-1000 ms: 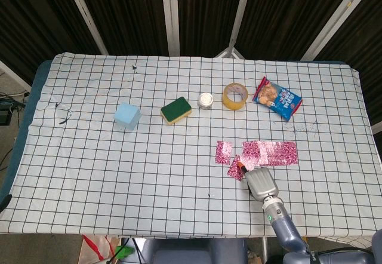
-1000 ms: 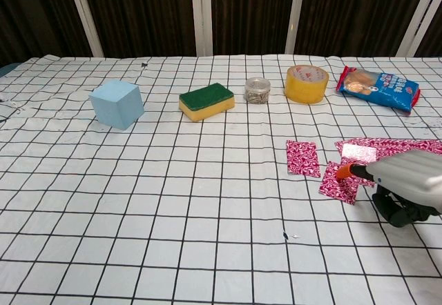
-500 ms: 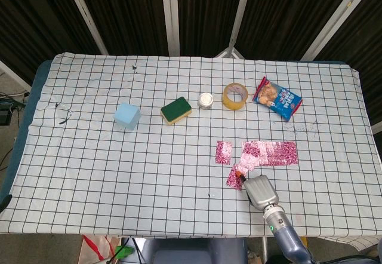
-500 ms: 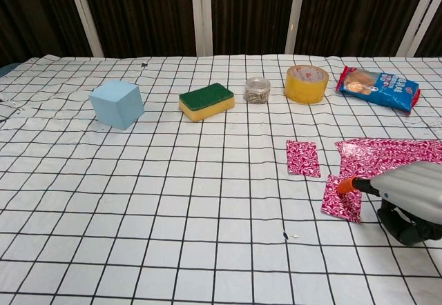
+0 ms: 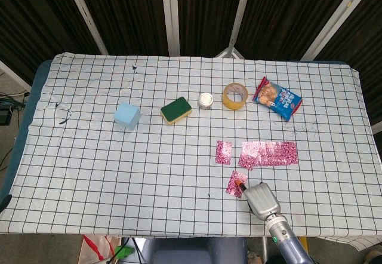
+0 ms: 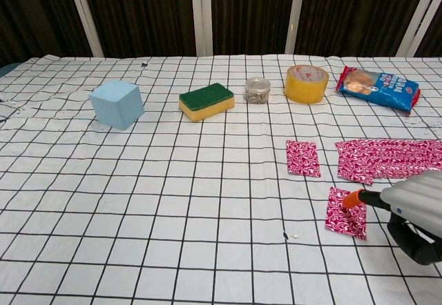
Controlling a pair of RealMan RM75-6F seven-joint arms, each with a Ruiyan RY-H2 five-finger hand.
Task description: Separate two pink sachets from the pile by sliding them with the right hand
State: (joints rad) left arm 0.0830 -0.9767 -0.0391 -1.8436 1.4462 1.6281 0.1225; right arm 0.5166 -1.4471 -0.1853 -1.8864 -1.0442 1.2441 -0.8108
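Observation:
My right hand (image 5: 261, 198) reaches in from the table's near edge, and its orange fingertip (image 6: 353, 197) presses on one pink sachet (image 6: 347, 212). That sachet (image 5: 237, 184) lies by itself, a grid square nearer than the pile. The other fingers look curled under the palm. A second pink sachet (image 5: 224, 152) lies alone to the left of the pile (image 5: 268, 153). From the chest view this lone sachet (image 6: 302, 158) and the pile (image 6: 390, 159) sit beyond the hand (image 6: 414, 208). The left hand is in neither view.
Along the far row stand a light blue cube (image 5: 127, 117), a green and yellow sponge (image 5: 176, 110), a small jar (image 5: 205, 101), a yellow tape roll (image 5: 235, 95) and a snack bag (image 5: 277, 98). The checked cloth (image 5: 119, 174) ends just behind my right wrist.
The right hand has drawn back toward the near edge, and the sachet under its fingertip slid with it, out of the pile's corner to a spot of its own.

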